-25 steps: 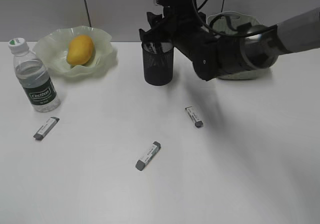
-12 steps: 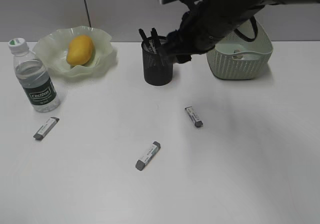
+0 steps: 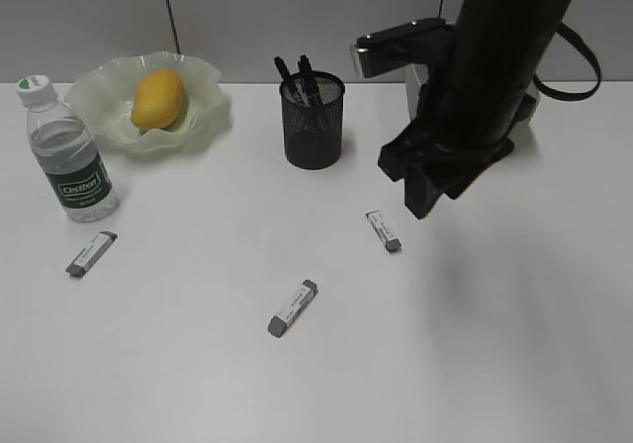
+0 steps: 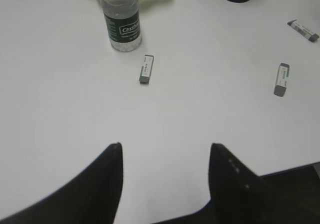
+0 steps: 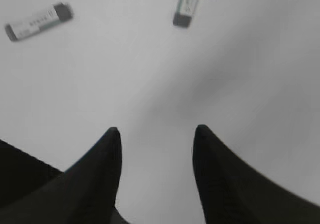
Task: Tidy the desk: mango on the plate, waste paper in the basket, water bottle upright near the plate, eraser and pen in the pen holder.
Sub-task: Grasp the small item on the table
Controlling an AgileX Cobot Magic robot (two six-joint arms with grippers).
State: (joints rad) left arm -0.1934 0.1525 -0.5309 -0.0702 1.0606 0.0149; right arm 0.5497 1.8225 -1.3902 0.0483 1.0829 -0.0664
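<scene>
The mango [image 3: 158, 99] lies in the plate [image 3: 203, 117] at the back left. The water bottle [image 3: 67, 156] stands upright in front of the plate and shows in the left wrist view [image 4: 121, 19]. The pen holder [image 3: 314, 122] holds black pens [image 3: 297, 72]. Three erasers lie on the desk [image 3: 198, 384]: left [image 3: 91, 253], middle [image 3: 293, 308], right [image 3: 384, 230]. My right gripper [image 3: 430, 201] [image 5: 156, 131] is open and empty, above the desk beside the right eraser [image 5: 189, 4]. My left gripper [image 4: 165, 149] is open and empty over the near desk. The waste paper is hidden.
The basket [image 3: 530, 107] at the back right is mostly hidden behind my right arm. The left wrist view shows the left eraser [image 4: 146, 69], the middle eraser [image 4: 282, 79] and the right eraser [image 4: 303, 30]. The desk's front edge shows under my left gripper.
My right arm has swung from over the pen holder to the right and down toward the right eraser. It now covers the basket. The pens stay in the holder.
</scene>
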